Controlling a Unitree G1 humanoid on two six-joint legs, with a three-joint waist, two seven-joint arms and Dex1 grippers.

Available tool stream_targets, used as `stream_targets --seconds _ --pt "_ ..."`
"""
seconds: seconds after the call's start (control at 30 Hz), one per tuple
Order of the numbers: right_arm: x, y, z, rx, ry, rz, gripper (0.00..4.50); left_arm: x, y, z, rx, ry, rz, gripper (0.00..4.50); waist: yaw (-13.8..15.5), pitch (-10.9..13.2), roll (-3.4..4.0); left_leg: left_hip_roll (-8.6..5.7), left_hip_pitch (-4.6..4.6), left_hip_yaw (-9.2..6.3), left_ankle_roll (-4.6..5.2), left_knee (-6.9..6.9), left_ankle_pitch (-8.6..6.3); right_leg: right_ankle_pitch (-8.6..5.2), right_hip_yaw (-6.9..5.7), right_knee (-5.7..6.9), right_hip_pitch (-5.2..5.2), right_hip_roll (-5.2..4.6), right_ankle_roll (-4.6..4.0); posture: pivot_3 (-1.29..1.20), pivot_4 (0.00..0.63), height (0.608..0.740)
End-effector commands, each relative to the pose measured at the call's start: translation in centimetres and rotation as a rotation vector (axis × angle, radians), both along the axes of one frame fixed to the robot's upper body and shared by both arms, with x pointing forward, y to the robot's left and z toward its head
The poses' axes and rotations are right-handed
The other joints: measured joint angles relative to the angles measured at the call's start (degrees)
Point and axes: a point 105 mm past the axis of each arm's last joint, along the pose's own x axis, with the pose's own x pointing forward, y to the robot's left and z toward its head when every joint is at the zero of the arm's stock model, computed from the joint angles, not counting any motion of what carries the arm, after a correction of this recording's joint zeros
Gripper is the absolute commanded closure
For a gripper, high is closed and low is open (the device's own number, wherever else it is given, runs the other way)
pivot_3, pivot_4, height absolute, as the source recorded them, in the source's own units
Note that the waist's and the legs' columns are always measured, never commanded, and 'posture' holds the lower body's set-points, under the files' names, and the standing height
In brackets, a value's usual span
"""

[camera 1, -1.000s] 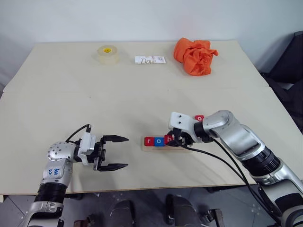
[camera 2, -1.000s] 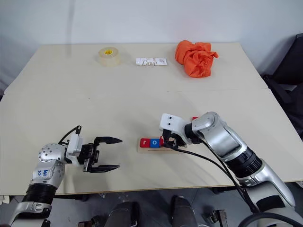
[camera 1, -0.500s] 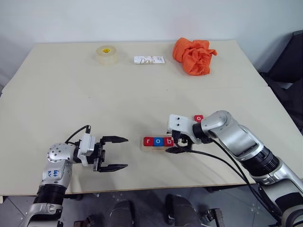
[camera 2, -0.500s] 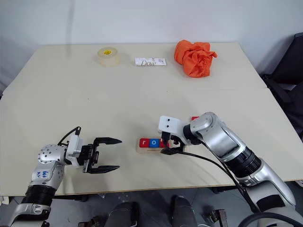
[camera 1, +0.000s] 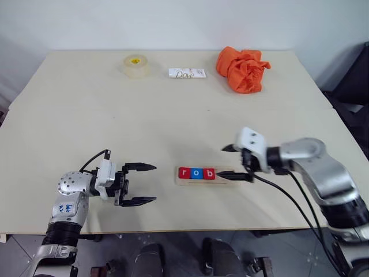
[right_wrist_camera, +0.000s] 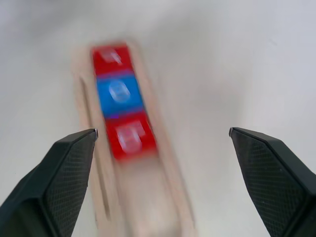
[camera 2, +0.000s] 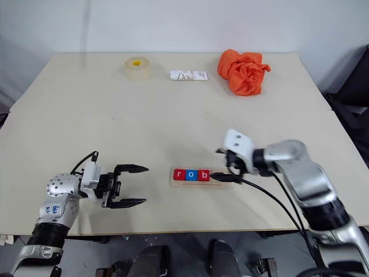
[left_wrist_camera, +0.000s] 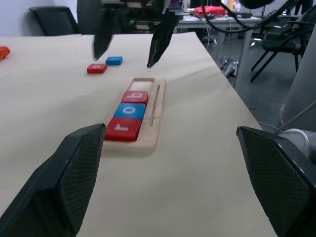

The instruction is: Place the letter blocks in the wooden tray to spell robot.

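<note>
Left eye view: your wooden tray (camera 1: 226,176) lies near the table's (camera 1: 173,115) front edge with three letter blocks (camera 1: 196,173), r-o-b. Right gripper (camera 1: 237,163) hangs spread and empty over the tray's bare end. Left gripper (camera 1: 141,184) is spread wide, empty, well apart.

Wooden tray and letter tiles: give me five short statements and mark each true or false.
1. The long pale-wood tray holds three square letter tiles reading r, o, b. True.
2. The tray is full. False: the end toward the right hand is bare.
3. A red tile and a blue tile lie loose on the beige table. True.
4. The right hand grips a tile. False: it is open and holds nothing.
5. The left hand rests on the tray. False: it is open, apart from the tray.
</note>
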Motion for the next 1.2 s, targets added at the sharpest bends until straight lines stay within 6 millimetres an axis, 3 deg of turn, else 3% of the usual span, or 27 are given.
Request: stream_targets --seconds 0.03,0.27,0.5,1.03,1.07,1.2 --pt "0.0 -3.4 2.3 0.086 -0.143 -0.118 0.03 0.1 0.1 0.4 -0.008 -0.022 0.001 0.00 0.12 0.00 0.00 0.01 0.01 0.00 0.00 0.00 0.00 0.00 0.00 0.01 0.01 0.01 0.00 0.00 0.150 0.740" --pt "-2.5 -8.8 1.5 0.170 -0.165 -0.354 0.03 0.8 0.1 0.6 -0.017 -0.018 0.003 0.00 0.18 0.00 0.00 0.03 0.04 -0.04 -0.04 -0.01 0.02 0.00 0.00 0.05 0.01 0.05 0.00 0.00 0.150 0.740" --pt "-4.5 -10.4 0.1 0.182 -0.132 -0.491 0.03 1.5 0.1 0.7 -0.016 -0.010 -0.005 0.00 0.10 0.00 0.00 0.03 0.08 -0.07 -0.04 0.00 0.03 0.00 0.00 0.08 0.04 0.05 0.00 0.00 0.150 0.740" --pt "-3.3 -9.3 0.5 0.226 -0.129 -0.566 0.03 2.1 -0.1 0.9 -0.005 -0.023 -0.033 0.00 0.05 0.00 0.00 0.02 0.07 -0.08 -0.01 0.01 0.04 0.01 0.01 0.09 0.05 0.04 0.01 0.00 0.150 0.740" --pt "-3.0 -9.1 0.6 0.242 -0.136 -0.577 0.03 2.0 -0.2 0.9 -0.005 -0.024 -0.035 0.00 0.06 0.00 0.00 0.02 0.07 -0.08 -0.01 0.01 0.04 0.01 0.02 0.10 0.05 0.04 0.01 0.00 0.150 0.740" --pt "1.5 -5.8 0.8 0.389 -0.176 -0.707 0.03 1.5 -0.7 1.2 -0.013 -0.037 -0.057 0.00 -1.00 -0.04 -0.08 0.09 0.10 -0.09 -0.06 0.03 0.10 0.01 0.02 0.17 0.03 0.10 0.01 0.00 0.150 0.740"
